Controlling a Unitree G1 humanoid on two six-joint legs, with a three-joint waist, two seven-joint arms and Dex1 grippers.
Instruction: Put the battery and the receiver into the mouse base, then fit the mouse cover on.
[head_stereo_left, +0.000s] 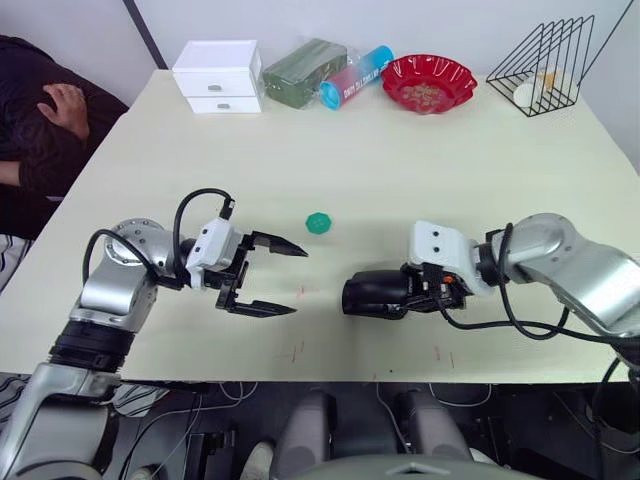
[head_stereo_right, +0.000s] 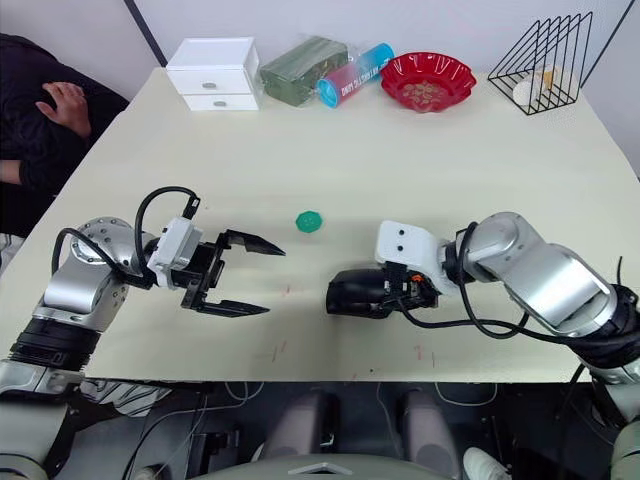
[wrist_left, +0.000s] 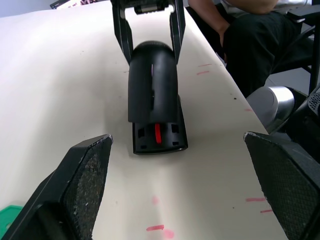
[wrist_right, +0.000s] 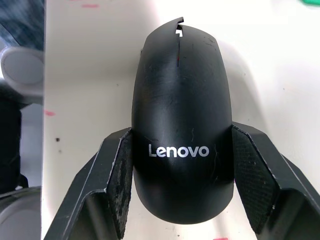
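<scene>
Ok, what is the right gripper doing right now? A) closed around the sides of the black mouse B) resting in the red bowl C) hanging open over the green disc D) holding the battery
A: the right gripper has a finger pressed on each side of the mouse cover, which is held above the table.

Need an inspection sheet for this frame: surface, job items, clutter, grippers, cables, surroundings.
Surface: cream table, faint red marks near the front edge.
Job's things: mouse with mouse cover on top, held above the table; battery and receiver: nothing seen.
Clutter: green disc, white drawer box, green pack, blue-pink tube, red bowl, wire rack.
Grippers: left gripper open, empty; right gripper shut on the mouse.
Cables: black loops on both wrists.
Surroundings: seated person at the table's left.
</scene>
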